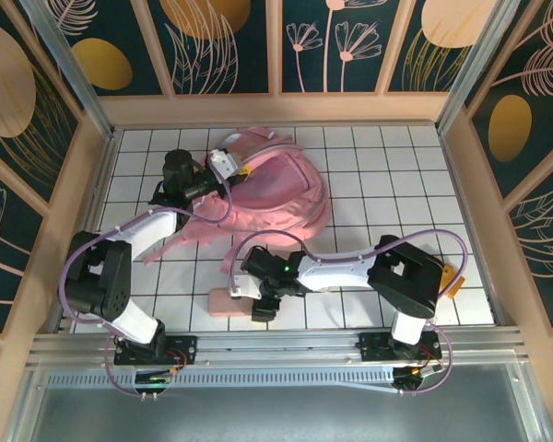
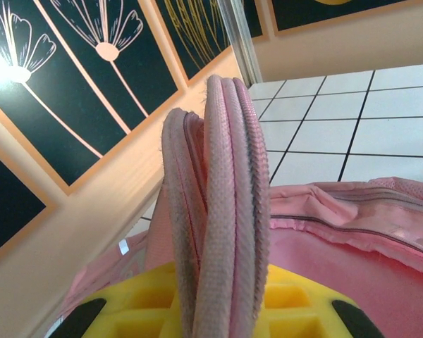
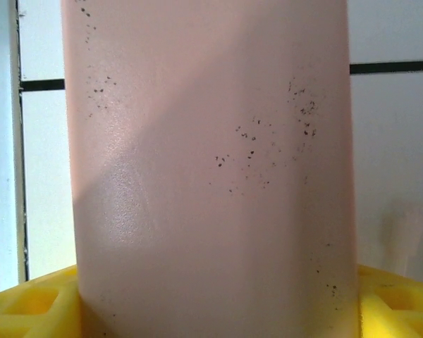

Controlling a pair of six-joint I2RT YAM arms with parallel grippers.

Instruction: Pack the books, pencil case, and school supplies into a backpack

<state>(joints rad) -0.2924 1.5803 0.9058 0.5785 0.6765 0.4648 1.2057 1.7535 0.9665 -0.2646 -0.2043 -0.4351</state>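
1. A pink case [image 3: 211, 162] lies lengthwise right in front of me, running from the top of my view down to the bottom.
2. Its surface is plain and smooth, with small dark specks [image 3: 250, 137] scattered over it, thickest right of the middle and near the upper left corner.
3. My gripper [image 3: 215, 317] straddles the case: my yellow fingers [image 3: 28, 310] show at the lower left and lower right, one close against each long side. I cannot tell whether they press it.
4. Under the case is a white tiled table [image 3: 395, 141], with a dark line [image 3: 391, 67] crossing on both sides.
5. A pale upright strip [image 3: 0, 141] runs down my left edge.
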